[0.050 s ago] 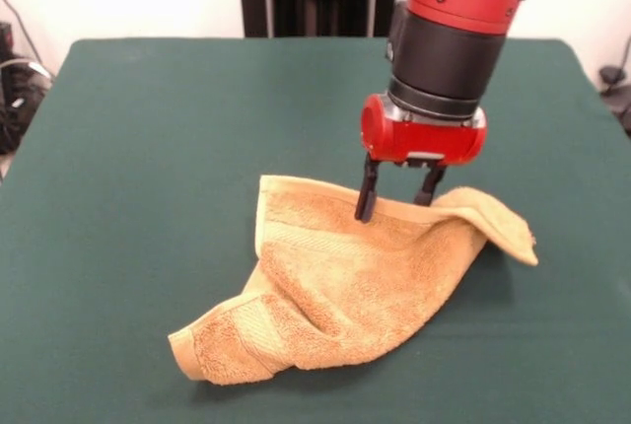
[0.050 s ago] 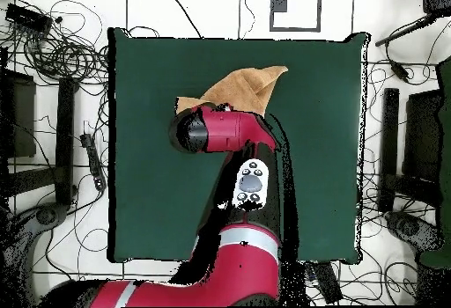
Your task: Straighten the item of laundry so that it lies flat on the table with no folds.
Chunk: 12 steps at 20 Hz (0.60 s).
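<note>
Towel [image 1: 345, 286] lies crumpled; end effector [image 1: 398, 199] touches its far edge.

The red and black arm [image 2: 231, 134] reaches over the dark green counter [image 2: 150, 181] and covers part of the golden-orange towel [image 2: 242, 87]. The towel shows beyond the arm's wrist — a rumpled shape with one pointed corner away from the arm. Cables — dark tangles — lie around the counter.
</note>
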Motion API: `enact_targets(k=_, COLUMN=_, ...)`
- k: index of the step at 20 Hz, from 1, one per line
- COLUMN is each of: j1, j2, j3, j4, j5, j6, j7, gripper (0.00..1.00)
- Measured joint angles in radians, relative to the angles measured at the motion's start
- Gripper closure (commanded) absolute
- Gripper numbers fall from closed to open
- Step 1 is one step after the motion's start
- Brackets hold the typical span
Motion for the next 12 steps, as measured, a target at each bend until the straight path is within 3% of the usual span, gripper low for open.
enact_targets(k=12, j1=0.005, j2=-0.001, j3=0.000, j4=-0.001, j5=0.000, j6=0.000, j7=0.000, gripper=0.00)
